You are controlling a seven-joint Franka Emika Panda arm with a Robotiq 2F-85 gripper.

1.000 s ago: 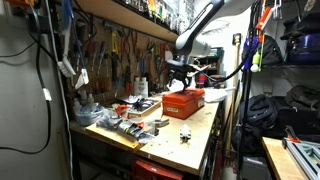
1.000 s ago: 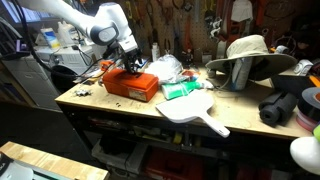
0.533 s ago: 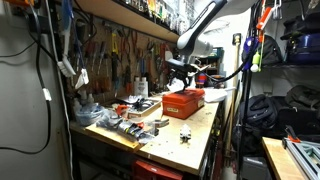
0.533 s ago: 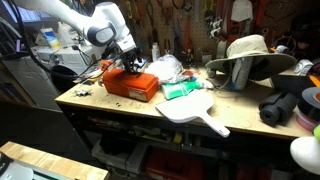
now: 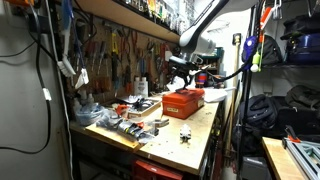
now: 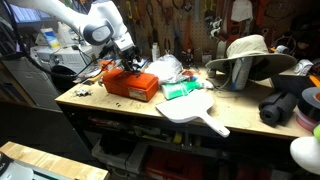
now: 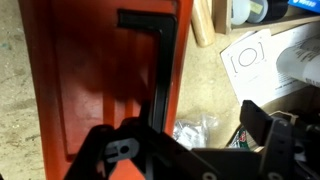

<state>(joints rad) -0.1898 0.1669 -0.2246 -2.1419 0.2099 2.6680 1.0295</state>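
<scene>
Over cluttered workbench point(image 6: 118, 106) | fingers point(image 7: 272, 138) apparently spread above red case point(image 7: 95, 70) | tool wall point(image 5: 120, 50) behind

Looking like a garage workshop. Showing a wall rack of hand tools point(image 5: 125, 55), pliers and screwdrivers by the look, hanging behind a plywood workbench point(image 5: 203, 122) in an exterior view. Showing more hung tools point(image 6: 185, 20) behind the bench in an exterior view too. Carrying a red tool case point(image 6: 130, 84) on the benchtop, plus loose small hardware point(image 5: 185, 136) and packaged parts point(image 5: 135, 122). Running a cluttered shelf point(image 5: 115, 12) above the rack, with cables point(image 5: 62, 55) dangling at the side. Piling bags and gear point(image 5: 265, 112) beside the bench. Mixing in a straw hat point(image 6: 250, 52) and a white dustpan point(image 6: 195, 112) among the clutter.
</scene>
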